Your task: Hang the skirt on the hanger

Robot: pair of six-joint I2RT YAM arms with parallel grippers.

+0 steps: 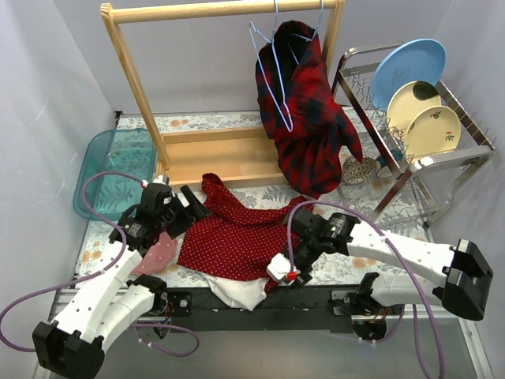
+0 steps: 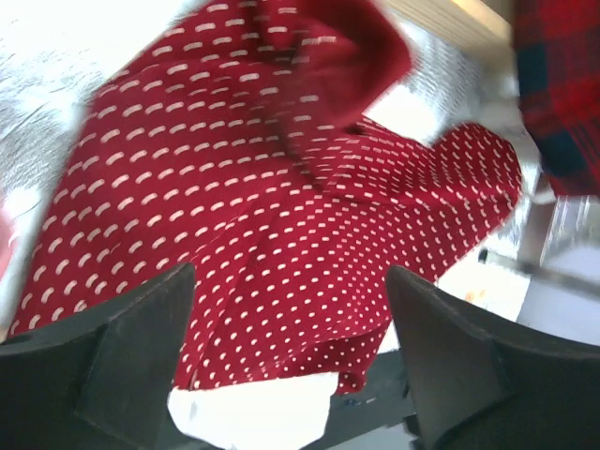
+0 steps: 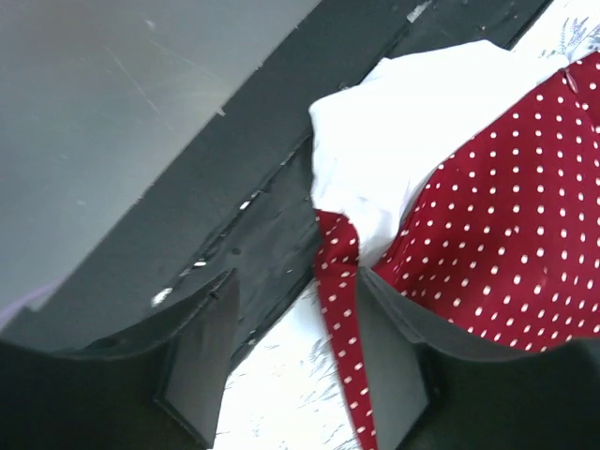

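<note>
skirt (image 1: pixel 237 237): red with white dots, crumpled on the desk (image 1: pixel 371 268) between the arms, its white lining (image 3: pixel 394 141) spilling at the near edge.
left claw (image 2: pixel 286 281): fingers apart, poised over the cloth, gripping nothing.
right claw (image 3: pixel 295 309): apart too, with a hem strip lying between the fingers (not pinched).
risk: a shallow pinch could catch only the lining, so the skirt might slide off the near edge.
room: the hanger (image 1: pixel 272 71) hangs on the wooden rack (image 1: pixel 221 12), crowded by the plaid garment (image 1: pixel 308 118), a likely snag. The dish rack (image 1: pixel 410 142) hems in the right.
</note>
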